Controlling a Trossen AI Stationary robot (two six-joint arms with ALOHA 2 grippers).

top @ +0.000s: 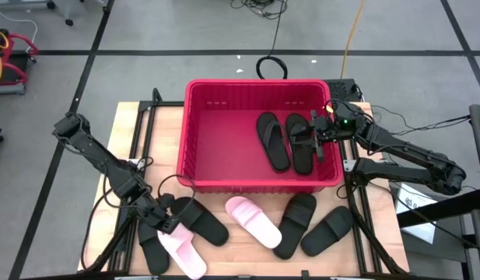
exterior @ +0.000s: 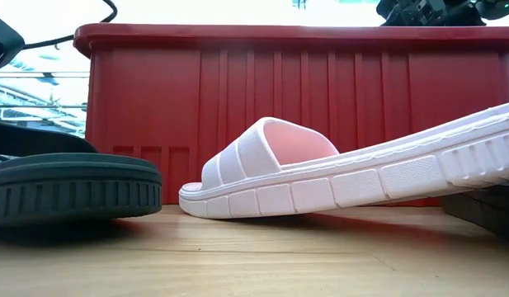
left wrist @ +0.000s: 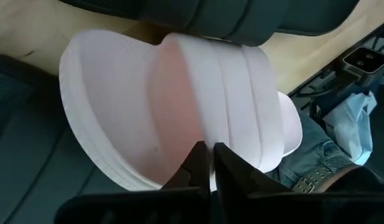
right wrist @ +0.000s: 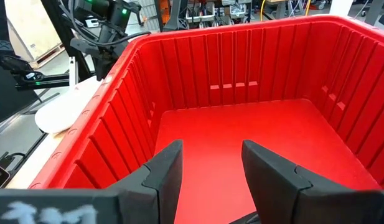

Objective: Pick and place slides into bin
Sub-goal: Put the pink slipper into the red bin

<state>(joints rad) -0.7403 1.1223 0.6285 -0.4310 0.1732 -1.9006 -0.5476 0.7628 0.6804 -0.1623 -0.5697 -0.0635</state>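
The red bin [top: 255,84] stands at the table's far middle, with two black slides [top: 274,140] [top: 300,144] lying on its floor at the right. My right gripper [top: 317,134] hovers open and empty over the bin's right part [right wrist: 210,168]. My left gripper [top: 168,224] is at the near left, shut on a pale pink slide [top: 181,250]. A second pink slide [top: 254,222] [exterior: 270,165] lies sole down in front of the bin. Black slides lie at the near left [top: 199,222] [top: 152,253] and near right [top: 296,224] [top: 329,231]. My left gripper pinches the pink slide between its two fingers where the strap's edge meets the sole's side rim [left wrist: 207,140]. The fingers [left wrist: 195,168] come from above, slanting down. The slide lies strap up among the black slides; I cannot tell whether it is lifted.
The table's near strip is crowded with slides. A black slide [left wrist: 241,18] lies against the held pink one. The bin's left half [right wrist: 241,130] is bare. A person's jeans [left wrist: 316,162] show beyond the table's edge. Cables and frame rails run along both table sides.
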